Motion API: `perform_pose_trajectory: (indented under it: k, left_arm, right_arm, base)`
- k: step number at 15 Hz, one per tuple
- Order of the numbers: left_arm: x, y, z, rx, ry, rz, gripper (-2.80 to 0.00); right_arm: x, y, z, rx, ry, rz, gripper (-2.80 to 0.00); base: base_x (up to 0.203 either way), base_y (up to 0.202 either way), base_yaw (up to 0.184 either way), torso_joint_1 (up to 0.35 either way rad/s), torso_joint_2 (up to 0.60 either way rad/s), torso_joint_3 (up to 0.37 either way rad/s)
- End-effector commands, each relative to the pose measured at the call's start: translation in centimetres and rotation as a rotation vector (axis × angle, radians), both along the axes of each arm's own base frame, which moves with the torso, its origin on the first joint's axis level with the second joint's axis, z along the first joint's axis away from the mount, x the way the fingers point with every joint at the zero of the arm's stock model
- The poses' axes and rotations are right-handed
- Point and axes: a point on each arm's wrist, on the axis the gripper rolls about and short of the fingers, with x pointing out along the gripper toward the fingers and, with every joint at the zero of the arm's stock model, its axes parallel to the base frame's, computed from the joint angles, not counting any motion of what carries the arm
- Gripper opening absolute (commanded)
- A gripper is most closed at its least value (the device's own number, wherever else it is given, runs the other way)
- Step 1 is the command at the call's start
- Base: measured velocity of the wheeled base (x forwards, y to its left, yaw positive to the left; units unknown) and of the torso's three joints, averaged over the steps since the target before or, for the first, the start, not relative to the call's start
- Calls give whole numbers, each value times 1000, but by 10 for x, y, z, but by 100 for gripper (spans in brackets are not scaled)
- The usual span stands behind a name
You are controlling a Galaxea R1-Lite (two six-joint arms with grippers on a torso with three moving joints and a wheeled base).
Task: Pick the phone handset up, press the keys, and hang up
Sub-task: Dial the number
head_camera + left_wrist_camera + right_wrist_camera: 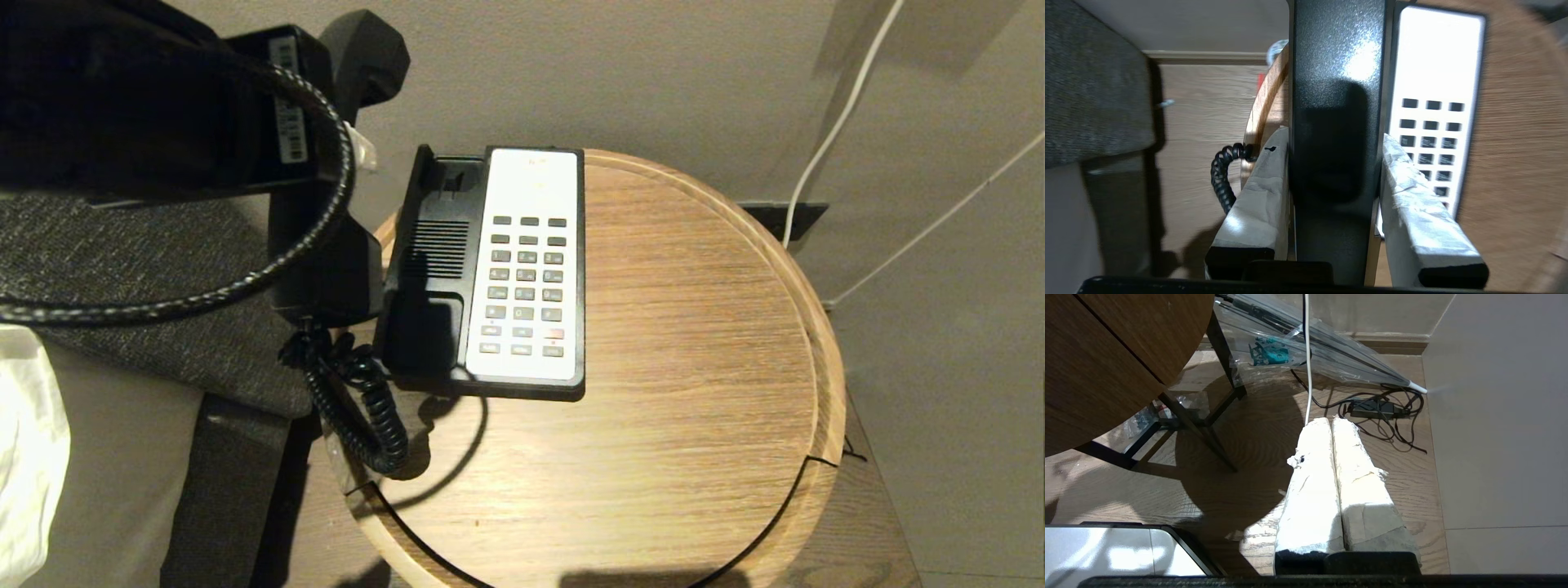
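The glossy black phone handset [326,269] hangs lifted off its cradle, just left of the black phone base [433,269]. Its upper end [365,53] rises behind my left arm. My left gripper [1333,139] is shut on the handset [1335,102], one white-taped finger [1261,192] on each side of it. The coiled cord [359,400] droops from the handset's lower end to the table edge. The white keypad [526,286] with dark keys lies uncovered on the base. My right gripper [1331,421] is parked low over the floor, shut and empty.
The phone stands on a round wooden table [694,327] with a raised rim. Grey fabric furniture [163,269] lies close on the left. A white cable [824,139] runs down the wall. On the floor beside the table lie a clear umbrella [1331,355] and a power adapter [1374,409].
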Motion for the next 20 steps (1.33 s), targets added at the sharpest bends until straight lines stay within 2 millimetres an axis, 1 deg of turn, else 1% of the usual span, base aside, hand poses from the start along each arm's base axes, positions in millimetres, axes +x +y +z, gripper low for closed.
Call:
perform_pose_trajectory:
  k: [1,4,6,8,11,13,15,16,17,20]
  left_arm:
    - [-21,22,13,-99,-25,-22,-280]
    - [-41,45,21,-245,-10,-55,-280]
    - [-57,68,16,-307,12,-93,-280]
    - [-76,97,11,-404,42,-147,-280]
    - [-109,147,4,-588,81,-261,-280]
    - [-131,181,-6,-685,99,-352,-280]
    - [-146,205,-21,-751,114,-401,-280]
    - [-152,214,-24,-800,127,-420,-280]
    - [-155,217,-24,-838,148,-449,-280]
    - [-157,220,-21,-854,141,-469,-280]
  right_arm:
    - [0,0,0,0,1,1,-280]
    - [0,0,0,0,1,1,-280]
    - [0,0,0,0,2,1,-280]
    - [0,0,0,-1,1,1,-280]
    - [0,0,0,10,1,1,-280]
    - [0,0,0,11,2,-1,-280]
    - [0,0,0,14,1,0,-280]
    - [0,0,0,16,1,1,-280]
    - [0,0,0,16,1,0,-280]
    - [0,0,1,36,-2,-1,-280]
  base:
    - [0,0,0,0,0,0]
    - [0,0,0,0,0,0]
    - [0,0,0,0,0,0]
    - [0,0,0,0,0,0]
    - [0,0,0,0,0,0]
    - [0,0,0,0,0,0]
    - [0,0,0,0,0,0]
    - [0,0,0,0,0,0]
    - [0,0,0,0,0,0]
    - [0,0,0,0,0,0]
